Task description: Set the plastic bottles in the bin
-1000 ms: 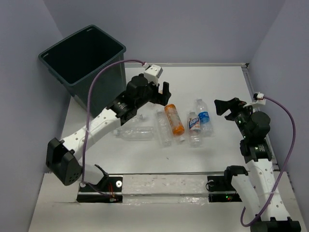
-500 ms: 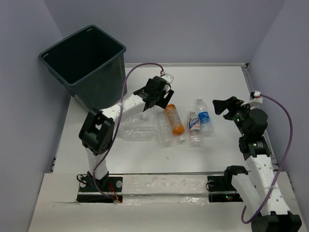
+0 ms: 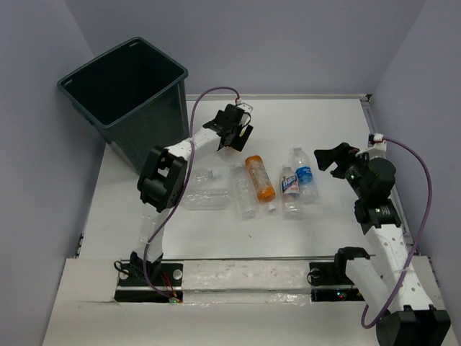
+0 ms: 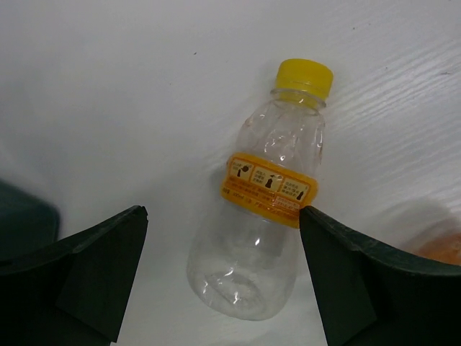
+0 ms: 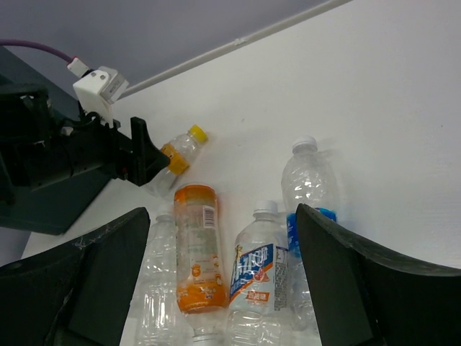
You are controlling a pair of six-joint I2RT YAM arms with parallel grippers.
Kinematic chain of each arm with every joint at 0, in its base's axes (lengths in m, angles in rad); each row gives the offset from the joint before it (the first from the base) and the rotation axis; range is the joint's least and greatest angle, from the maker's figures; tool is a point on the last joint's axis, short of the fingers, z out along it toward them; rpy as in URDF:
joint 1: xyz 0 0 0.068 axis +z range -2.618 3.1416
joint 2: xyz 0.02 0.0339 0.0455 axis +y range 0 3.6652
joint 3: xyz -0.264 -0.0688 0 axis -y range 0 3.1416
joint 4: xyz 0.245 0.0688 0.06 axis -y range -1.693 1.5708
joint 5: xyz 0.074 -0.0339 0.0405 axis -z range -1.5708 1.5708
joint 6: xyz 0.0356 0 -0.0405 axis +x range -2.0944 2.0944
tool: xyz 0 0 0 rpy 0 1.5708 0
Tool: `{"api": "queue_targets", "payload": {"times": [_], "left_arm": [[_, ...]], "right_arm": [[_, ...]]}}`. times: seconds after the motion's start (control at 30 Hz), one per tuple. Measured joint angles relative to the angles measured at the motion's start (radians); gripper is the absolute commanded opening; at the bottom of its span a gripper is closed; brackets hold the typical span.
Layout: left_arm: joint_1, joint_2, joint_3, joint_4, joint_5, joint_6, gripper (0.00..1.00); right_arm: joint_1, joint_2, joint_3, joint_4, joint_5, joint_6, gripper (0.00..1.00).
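Note:
The bin (image 3: 155, 122) stands at the far left. My left gripper (image 3: 240, 138) is open over a small clear bottle with a yellow cap and orange label (image 4: 263, 202), which lies on the table. Its fingers stand either side of the bottle's base end without closing on it (image 4: 222, 216). My right gripper (image 3: 328, 155) is open and empty, right of the bottles (image 5: 223, 216). An orange bottle (image 3: 259, 176), two blue-labelled bottles (image 3: 289, 189) (image 3: 304, 173) and clear bottles (image 3: 243, 191) (image 3: 205, 198) lie mid-table. The small bottle also shows in the right wrist view (image 5: 176, 162).
Another clear bottle (image 3: 198, 175) lies partly under the left arm. A raised white rail (image 3: 288, 96) runs along the table's far edge. The purple walls close in on both sides. The left arm's folded elbow (image 3: 162, 180) stands over the left-hand bottles.
The left arm has folded up, its elbow swinging right and forward, and its gripper has come down over the small bottle. The right gripper has barely moved.

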Motion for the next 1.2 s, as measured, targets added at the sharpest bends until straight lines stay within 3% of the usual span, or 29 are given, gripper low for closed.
{"api": "queue_targets", "payload": {"times": [0.07,0.23,0.47,0.57,0.87,1.0,1.13,1.2], "left_arm": [[-0.001,0.034,0.032,-0.006,0.010,0.002,0.95],[-0.002,0.088,0.062,-0.012,0.029,0.007,0.69],[0.011,0.105,0.085,-0.013,0.051,0.006,0.68],[0.022,0.107,0.086,-0.012,0.069,0.005,0.51],[0.032,0.095,0.095,-0.012,0.113,-0.030,0.44],[0.032,0.003,0.093,-0.012,0.148,-0.070,0.44],[0.032,-0.248,0.087,0.036,0.163,-0.135,0.44],[0.037,-0.372,0.087,0.080,0.156,-0.165,0.44]], "right_arm": [[0.000,0.010,0.000,0.000,-0.006,0.000,0.87],[0.000,0.023,0.000,0.001,-0.017,0.000,0.86],[0.000,0.025,0.000,0.007,-0.020,-0.003,0.88],[0.000,0.037,0.000,0.008,-0.021,-0.005,0.89],[0.000,0.070,0.000,0.009,-0.032,-0.009,0.89],[0.000,0.097,0.000,0.013,-0.031,-0.016,0.85],[0.000,0.149,0.002,0.014,-0.022,-0.030,0.70],[0.000,0.186,0.003,0.014,-0.010,-0.035,0.70]]}}
